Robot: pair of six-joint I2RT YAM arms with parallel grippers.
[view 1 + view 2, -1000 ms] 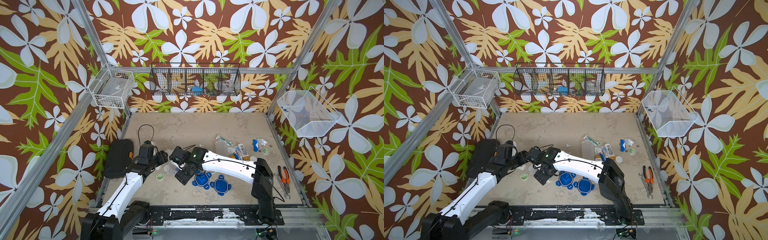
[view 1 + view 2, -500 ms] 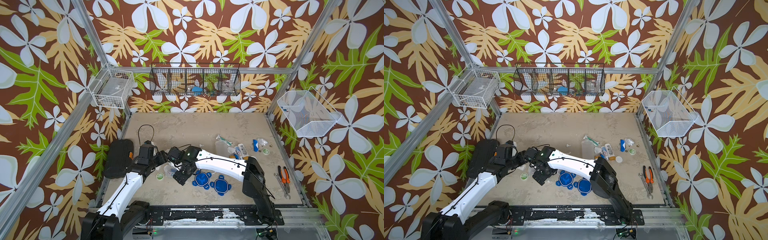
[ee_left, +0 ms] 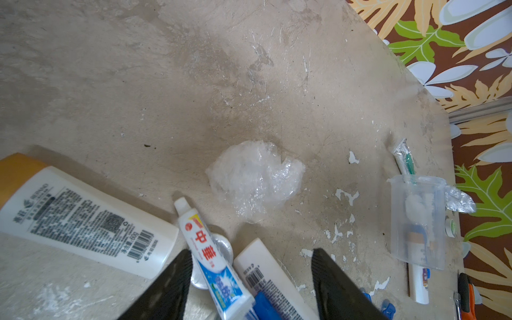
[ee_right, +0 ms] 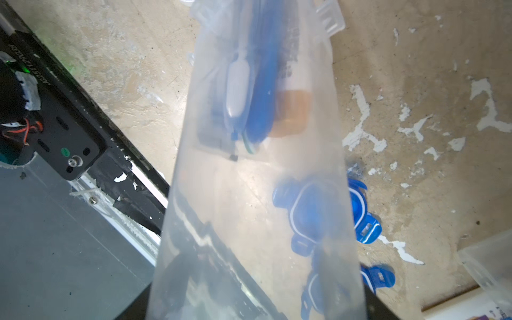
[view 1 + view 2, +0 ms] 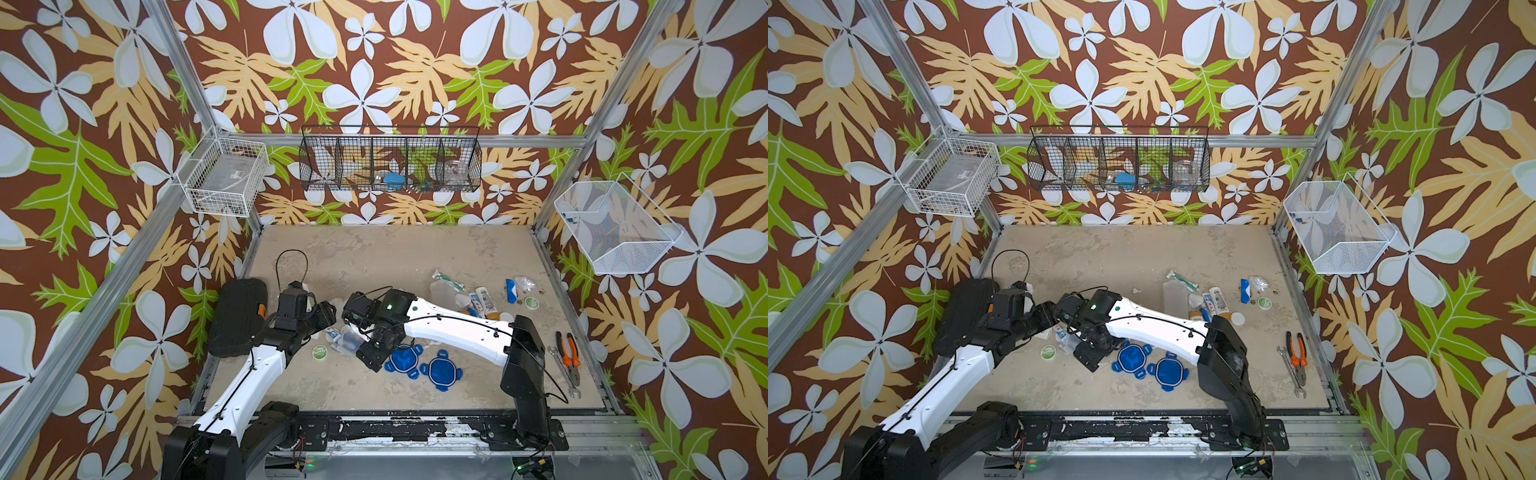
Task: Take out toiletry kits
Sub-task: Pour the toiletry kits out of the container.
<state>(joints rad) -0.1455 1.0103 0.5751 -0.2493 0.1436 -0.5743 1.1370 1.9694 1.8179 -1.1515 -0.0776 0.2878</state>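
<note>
My right gripper (image 4: 255, 304) is shut on a clear plastic jar (image 4: 255, 171) and holds it tilted just above the table (image 5: 374, 257). A blue toothbrush (image 4: 261, 83) and an orange-capped tube (image 4: 291, 110) of a toiletry kit lie inside it. At the jar's mouth (image 5: 347, 338) my left gripper (image 3: 249, 288) stands open, with a toothpaste tube (image 3: 210, 257) and a white tube (image 3: 271, 282) below it. A white orange-capped tube (image 3: 83, 219) and a green tin (image 5: 320, 352) lie beside it. More kit items (image 5: 482, 299) lie at the right.
Two blue tabbed lids (image 5: 401, 359) (image 5: 439, 371) lie in front of the right gripper. An empty clear jar (image 3: 418, 221) and a crumpled wrapper (image 3: 255, 177) sit on the table. Pliers and wrenches (image 5: 567, 357) lie at the right edge. Wire baskets (image 5: 390, 164) hang on the walls.
The right arm's forearm and elbow have shifted slightly while the jar stays in its grip. The left arm has barely moved.
</note>
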